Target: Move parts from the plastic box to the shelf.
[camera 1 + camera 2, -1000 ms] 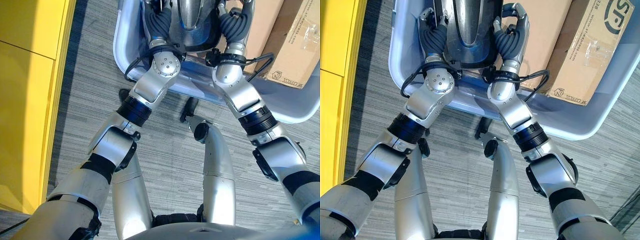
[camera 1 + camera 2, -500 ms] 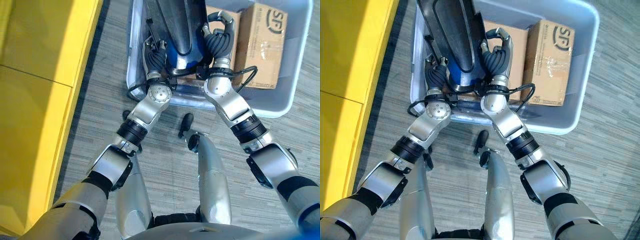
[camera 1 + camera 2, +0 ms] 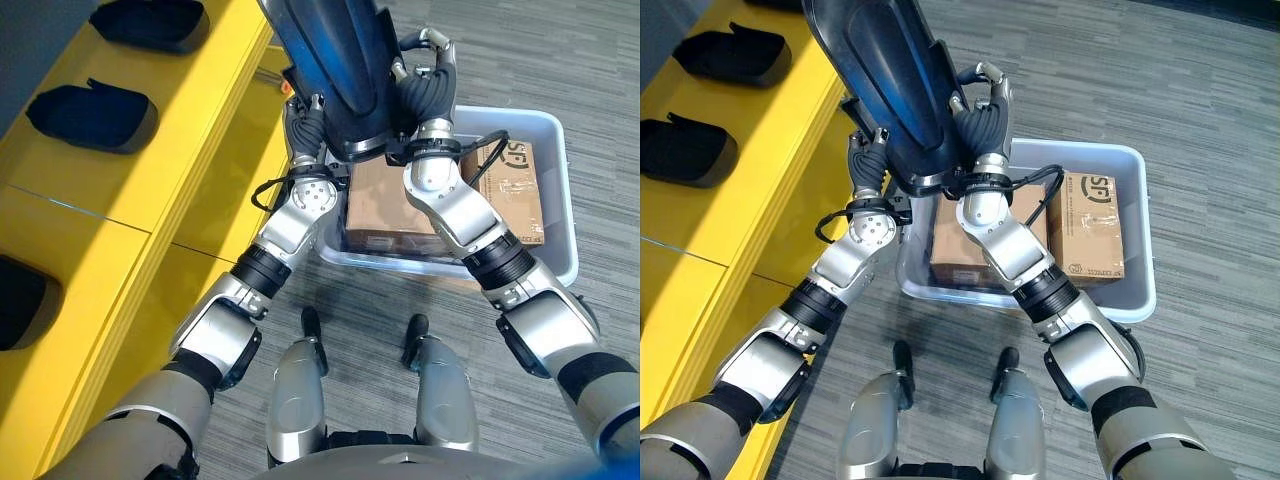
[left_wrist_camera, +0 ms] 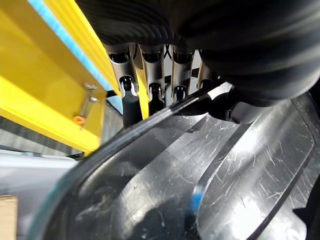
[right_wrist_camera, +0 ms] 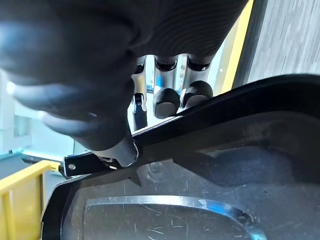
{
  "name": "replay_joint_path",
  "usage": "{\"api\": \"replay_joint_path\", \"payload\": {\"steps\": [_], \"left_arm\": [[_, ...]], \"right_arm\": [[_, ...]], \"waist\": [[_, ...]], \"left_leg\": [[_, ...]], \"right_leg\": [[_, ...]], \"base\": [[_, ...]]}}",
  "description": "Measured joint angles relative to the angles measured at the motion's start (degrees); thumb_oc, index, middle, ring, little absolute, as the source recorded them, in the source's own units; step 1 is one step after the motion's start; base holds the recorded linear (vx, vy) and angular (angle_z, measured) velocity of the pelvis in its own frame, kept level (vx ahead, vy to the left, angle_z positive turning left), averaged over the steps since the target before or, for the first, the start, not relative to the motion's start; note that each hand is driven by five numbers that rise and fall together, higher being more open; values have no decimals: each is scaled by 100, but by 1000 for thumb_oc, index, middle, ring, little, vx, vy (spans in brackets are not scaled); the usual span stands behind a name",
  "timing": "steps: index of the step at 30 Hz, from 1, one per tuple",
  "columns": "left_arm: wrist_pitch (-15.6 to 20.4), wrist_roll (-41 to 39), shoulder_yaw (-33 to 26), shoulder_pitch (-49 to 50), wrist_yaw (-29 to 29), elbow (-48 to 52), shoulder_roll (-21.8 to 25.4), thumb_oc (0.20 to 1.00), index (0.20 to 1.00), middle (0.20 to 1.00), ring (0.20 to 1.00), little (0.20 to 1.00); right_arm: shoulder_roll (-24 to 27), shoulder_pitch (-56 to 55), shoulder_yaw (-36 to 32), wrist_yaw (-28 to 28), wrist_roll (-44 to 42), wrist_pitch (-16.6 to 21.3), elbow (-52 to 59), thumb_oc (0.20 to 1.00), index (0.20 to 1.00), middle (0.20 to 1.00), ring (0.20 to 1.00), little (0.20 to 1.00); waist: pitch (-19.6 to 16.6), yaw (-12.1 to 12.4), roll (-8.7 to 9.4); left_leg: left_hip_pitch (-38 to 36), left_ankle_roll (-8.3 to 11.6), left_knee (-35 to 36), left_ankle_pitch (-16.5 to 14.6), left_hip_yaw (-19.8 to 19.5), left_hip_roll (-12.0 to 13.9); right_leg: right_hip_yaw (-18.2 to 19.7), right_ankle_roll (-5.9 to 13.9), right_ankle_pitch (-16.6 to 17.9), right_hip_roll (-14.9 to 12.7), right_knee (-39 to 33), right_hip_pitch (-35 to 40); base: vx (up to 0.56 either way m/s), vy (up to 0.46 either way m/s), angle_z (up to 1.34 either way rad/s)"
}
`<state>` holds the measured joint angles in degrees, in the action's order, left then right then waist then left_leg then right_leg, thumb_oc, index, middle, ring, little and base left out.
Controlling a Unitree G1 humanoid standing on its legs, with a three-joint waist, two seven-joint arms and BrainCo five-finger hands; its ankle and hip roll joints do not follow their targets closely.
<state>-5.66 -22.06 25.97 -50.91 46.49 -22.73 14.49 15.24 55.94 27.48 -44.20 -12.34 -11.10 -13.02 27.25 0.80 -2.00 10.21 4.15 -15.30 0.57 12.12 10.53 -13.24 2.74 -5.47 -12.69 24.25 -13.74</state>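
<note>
Both hands grip one large dark curved part: in the left eye view our left hand (image 3: 305, 125) and right hand (image 3: 430, 85) hold the part (image 3: 335, 60) above the plastic box (image 3: 560, 200), beside the yellow shelf (image 3: 150, 190). In the left wrist view, fingers (image 4: 150, 75) curl over its rim. In the right wrist view, fingertips (image 5: 167, 100) clamp its edge.

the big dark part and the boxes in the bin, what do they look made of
The dark part, gripped by the left hand and right hand, looks like glossy moulded plastic: blue sheen, fine scratches in the wrist views. The boxes look like matt brown cardboard, taped. The bin seems pale, smooth plastic.
</note>
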Motion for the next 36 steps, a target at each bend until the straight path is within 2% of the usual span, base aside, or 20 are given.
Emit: {"api": "replay_joint_path", "payload": {"steps": [4, 8, 13, 16, 18, 23, 24, 25, 26, 27, 28, 29, 30, 31, 32, 33, 34, 36], "left_arm": [[-216, -102, 175, 87, 120, -21, -48, 200, 200, 200, 200, 200], [-279, -86, 394, 990, 129, 57, -129, 200, 200, 200, 200, 200], [-476, 105, 378, 1365, 134, 53, -153, 200, 200, 200, 200, 200], [-526, 156, 349, 1830, 110, 77, -131, 200, 200, 200, 200, 200], [-572, 153, 343, 2168, 94, 106, -117, 200, 200, 200, 200, 200], [-766, 303, 330, 2306, 95, 111, -18, 200, 200, 200, 200, 200], [-797, 381, 312, 2328, 49, 165, 35, 200, 200, 200, 200, 200], [-867, 449, 282, 2334, -29, 196, -21, 200, 200, 200, 200, 200], [-919, 589, 271, 2320, -103, 201, -54, 200, 200, 200, 200, 200], [-926, 591, 267, 2311, -168, 225, 89, 200, 200, 200, 200, 200], [-943, 591, 265, 2290, -188, 228, 164, 200, 200, 200, 200, 200], [-991, 597, 276, 2256, -303, 226, 209, 200, 200, 200, 200, 200], [-991, 600, 280, 2256, -357, 220, 204, 200, 200, 200, 200, 200], [-990, 782, 318, 2213, -440, 74, 153, 200, 200, 200, 200, 200], [-990, 826, 316, 2211, -596, 48, 180, 200, 200, 200, 200, 200], [-991, 826, 315, 2212, -642, 48, 212, 200, 200, 200, 200, 200], [-980, 951, 307, 2291, -691, 54, 244, 200, 200, 200, 200, 200], [-990, 1075, 292, 2533, -793, 58, 213, 200, 200, 200, 200, 200]], "right_arm": [[-9, -201, 15, -115, -280, -101, -25, 200, 200, 200, 200, 200], [-147, -1122, 232, -100, -373, -198, 101, 200, 200, 200, 200, 200], [-331, -1349, 315, -103, -438, -426, 90, 200, 200, 200, 200, 200], [-444, -1700, 509, -24, -564, -426, 72, 200, 200, 200, 200, 200], [-508, -1955, 637, 80, -613, -426, 74, 200, 200, 200, 200, 200], [-567, -2064, 735, 142, -654, -487, 76, 200, 200, 200, 200, 200], [-633, -2085, 695, 126, -667, -488, 72, 200, 200, 200, 200, 200], [-646, -2146, 630, 90, -664, -487, 76, 200, 200, 200, 200, 200], [-628, -2226, 562, 75, -669, -481, 82, 200, 200, 200, 200, 200], [-711, -2183, 573, 84, -675, -475, 95, 200, 200, 200, 200, 200], [-800, -2185, 538, 76, -690, -475, 93, 200, 200, 200, 200, 200], [-834, -2191, 464, 17, -826, -475, 85, 200, 200, 200, 200, 200], [-834, -2190, 460, -5, -883, -475, 85, 200, 200, 200, 200, 200], [-821, -2195, 450, -93, -933, -475, 81, 200, 200, 200, 200, 200], [-796, -2197, 454, -144, -1051, -472, 81, 200, 200, 200, 200, 200], [-803, -2194, 450, -146, -1111, -470, 81, 200, 200, 200, 200, 200], [-831, -2203, 455, -132, -1159, -453, 50, 200, 200, 200, 200, 200], [-809, -2348, 535, -90, -1247, -420, -37, 200, 200, 200, 200, 200]], "waist": [[-390, -7, -110], [-869, 39, -172], [-944, 236, -214], [-1320, 492, -232], [-1385, 523, -205], [-1419, 653, -130], [-1411, 714, -87], [-1398, 681, -48], [-1470, 634, 19], [-1501, 795, 104], [-1500, 801, 118], [-1498, 786, 118], [-1489, 786, 132], [-1462, 649, 96], [-1464, 539, 92], [-1474, 609, 114], [-1472, 728, 134], [-1471, 635, -23]], "left_leg": [[-350, 33, 395, 161, 6, -1], [-728, 25, 682, 180, -5, -73], [-950, 8, 786, 189, -124, -138], [-1018, -80, 945, 220, -232, -263], [-1020, -129, 1002, 228, -313, -354], [-1011, -192, 1032, 235, -390, -424], [-1011, -190, 980, 199, -407, -541], [-922, -342, 795, 100, -427, -720], [-934, -389, 839, 78, -470, -812], [-854, -434, 852, 40, -433, -883], [-760, -469, 813, 37, -451, -944], [-702, -619, 824, 49, -646, -1104], [-700, -659, 830, 62, -736, -1189], [-727, -726, 899, 154, -1157, -1231], [-784, -662, 1132, 353, -1420, -1115], [-807, -621, 1237, 418, -1430, -1063], [-852, -574, 1327, 464, -1444, -1049], [-1003, -430, 1482, 569, -1606, -942]], "right_leg": [[-44, 7, 107, 80, -334, 312], [-168, 45, 96, 53, -546, 717], [-281, 82, 97, 23, -681, 1065], [-457, 139, 117, -95, -902, 1271], [-513, 183, 142, -148, -973, 1341], [-639, 262, 252, -195, -1227, 1526], [-771, 319, 372, -325, -1267, 1575], [-866, 371, 390, -416, -1309, 1693], [-889, 424, 365, -459, -1383, 1784], [-792, 388, 393, -513, -1415, 1655], [-807, 383, 419, -552, -1436, 1636], [-737, 359, 410, -617, -1427, 1676], [-544, 298, 373, -606, -1404, 1714], [-140, 241, 149, -482, -953, 1618], [99, 192, -278, 58, -625, 1540], [148, 140, -356, 309, -582, 1493], [47, -42, -489, 629, -736, 1443], [163, -138, -422, 945, -1212, 1771]], "base": [[27, 75, -2], [55, 101, 10], [36, 129, 16], [-72, 286, 30], [-58, 262, 23], [-93, 255, 15], [-189, 307, 11], [-114, 134, 52], [-173, 229, 36], [-129, 181, 33], [-116, 187, 31], [-55, 92, 68], [-54, 55, 116], [-15, -26, 144], [3, -67, 132], [10, -70, 68], [34, -97, 17], [-1, -100, 20]]}}
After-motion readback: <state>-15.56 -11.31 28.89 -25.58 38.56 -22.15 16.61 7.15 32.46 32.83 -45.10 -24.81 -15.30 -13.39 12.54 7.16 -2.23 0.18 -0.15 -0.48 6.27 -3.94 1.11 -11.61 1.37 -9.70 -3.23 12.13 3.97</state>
